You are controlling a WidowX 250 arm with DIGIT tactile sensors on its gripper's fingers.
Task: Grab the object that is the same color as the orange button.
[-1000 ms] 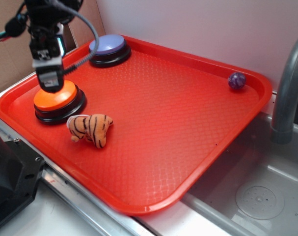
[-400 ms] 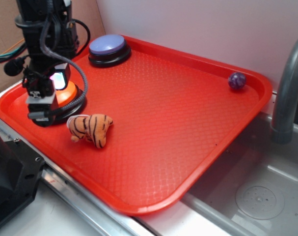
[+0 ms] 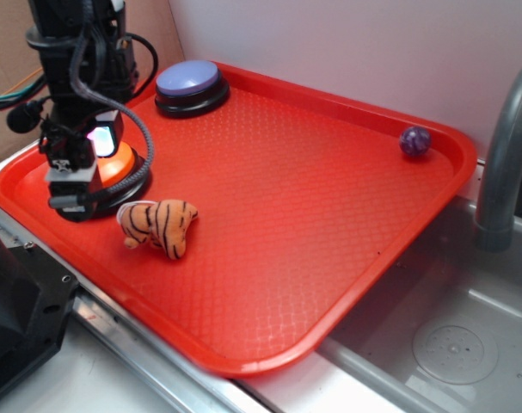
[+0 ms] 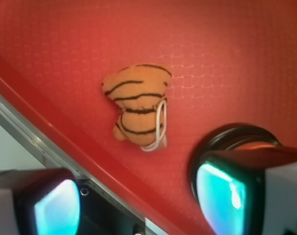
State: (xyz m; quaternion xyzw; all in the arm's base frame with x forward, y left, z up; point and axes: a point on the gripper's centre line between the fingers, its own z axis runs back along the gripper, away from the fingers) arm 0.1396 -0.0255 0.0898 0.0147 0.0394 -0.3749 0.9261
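Orange and cream fabric with dark stripes marks our target: the plush tiger (image 3: 157, 227) lies on its side on the red tray (image 3: 329, 206), near the tray's front-left rim and just beside the orange button (image 3: 114, 163). Farther off sit the purple-blue button (image 3: 188, 79) at the back and the small purple ball (image 3: 414, 141) by the far right rim. Our gripper (image 3: 71, 185) hangs low over the orange button, its fingers spread wide with nothing between them, as the wrist view shows. To grasp well, we judge we should shift toward the tiger, centre it between the fingers, and come down across its narrow body. Compared with a moment ago, only our gripper appears to have moved, coming lower and turning a little.
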